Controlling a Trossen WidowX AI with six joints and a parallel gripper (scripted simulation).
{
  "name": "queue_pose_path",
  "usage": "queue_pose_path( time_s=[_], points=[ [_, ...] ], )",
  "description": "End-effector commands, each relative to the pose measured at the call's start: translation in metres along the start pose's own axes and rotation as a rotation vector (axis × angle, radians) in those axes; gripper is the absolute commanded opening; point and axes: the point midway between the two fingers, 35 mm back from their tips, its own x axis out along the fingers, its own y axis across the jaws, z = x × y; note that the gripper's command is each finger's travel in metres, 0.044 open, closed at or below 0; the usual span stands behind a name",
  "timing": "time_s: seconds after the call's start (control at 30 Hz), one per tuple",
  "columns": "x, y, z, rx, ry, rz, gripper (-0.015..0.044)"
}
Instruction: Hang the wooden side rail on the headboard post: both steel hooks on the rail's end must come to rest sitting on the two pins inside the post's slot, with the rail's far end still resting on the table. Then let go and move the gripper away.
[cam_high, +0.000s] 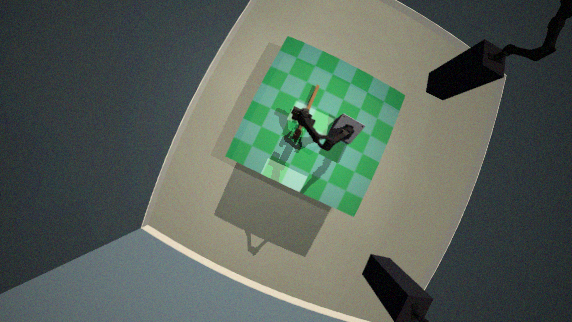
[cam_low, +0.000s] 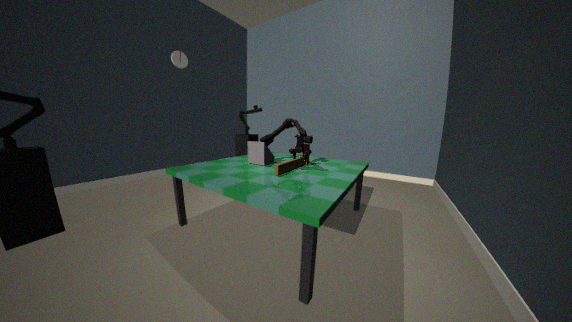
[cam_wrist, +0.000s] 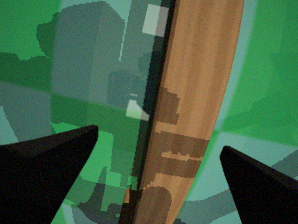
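The wooden side rail (cam_high: 313, 97) (cam_low: 286, 167) (cam_wrist: 205, 60) stands on edge, its far end down on the table. Its near end is close to the headboard post (cam_high: 297, 134) (cam_low: 306, 148), an upright brown piece. In the wrist view only a sliver of the post (cam_wrist: 126, 195) shows at the bottom, beside the rail. My gripper (cam_wrist: 161, 143) (cam_low: 300, 157) is open and empty. Its fingertips stand wide apart on either side of the rail, not touching it. The hooks, the pins and the slot cannot be made out, so whether they are engaged cannot be told.
My arm's base is on a grey block (cam_high: 358, 125) (cam_low: 257, 153) beside the rail. The green checkered table (cam_high: 356, 202) (cam_low: 240, 190) carries everything. Two other dark arms stand on black pedestals (cam_high: 462, 72) (cam_high: 395, 285) off the table.
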Motion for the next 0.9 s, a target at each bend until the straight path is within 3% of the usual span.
queue_pose_path(
  time_s=[0.0, 0.43, 0.87],
  points=[
    [0.009, -0.003, 0.0, 0.01, 0.006, -0.006, 0.044],
    [0.024, -0.004, -0.001, 0.01, 0.008, -0.005, 0.044],
    [0.024, -0.004, -0.001, 0.01, 0.008, -0.005, 0.0099]
  ],
)
